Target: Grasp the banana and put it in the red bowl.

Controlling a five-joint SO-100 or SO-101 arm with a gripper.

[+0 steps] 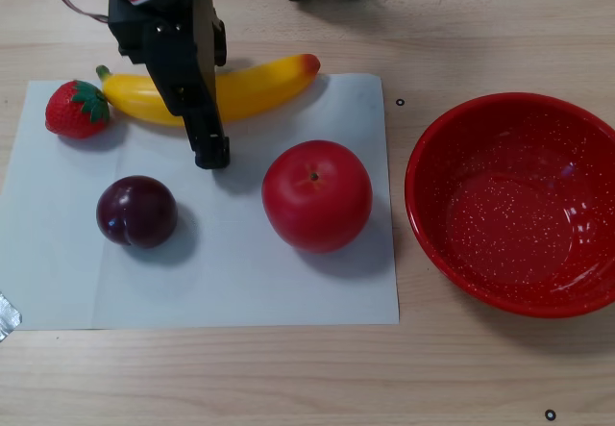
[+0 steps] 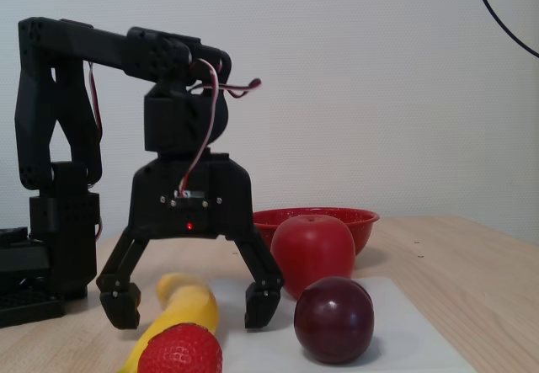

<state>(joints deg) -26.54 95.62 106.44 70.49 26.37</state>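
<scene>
A pale wood-grain surface (image 1: 461,368) carries everything, and behind it in the fixed view stands a plain white wall (image 2: 379,87) with a dark cable (image 2: 505,23) curving across its upper right corner. A white sheet of paper (image 1: 240,282) lies flat on the surface. In the other view the red bowl (image 1: 514,205) sits to the right of the paper, just off its edge, and holds nothing; its inside shows fine white speckles. On the paper rest a red apple (image 1: 317,195) near the middle, a dark plum (image 1: 136,212) to its left, and a strawberry (image 1: 77,109) at the upper left corner. The banana (image 1: 255,85) lies along the paper's top edge, its green stem beside the strawberry and its orange-red end pointing toward the bowl, well apart from it. The black arm (image 2: 84,45) reaches down over the banana, and the gripper (image 2: 189,306) hangs with its fingers (image 2: 263,301) spread wide, one on each side of the fruit, low near the surface, gripping nothing. A small red light (image 2: 189,225) glows on the gripper's body. No writing or labels can be read.
</scene>
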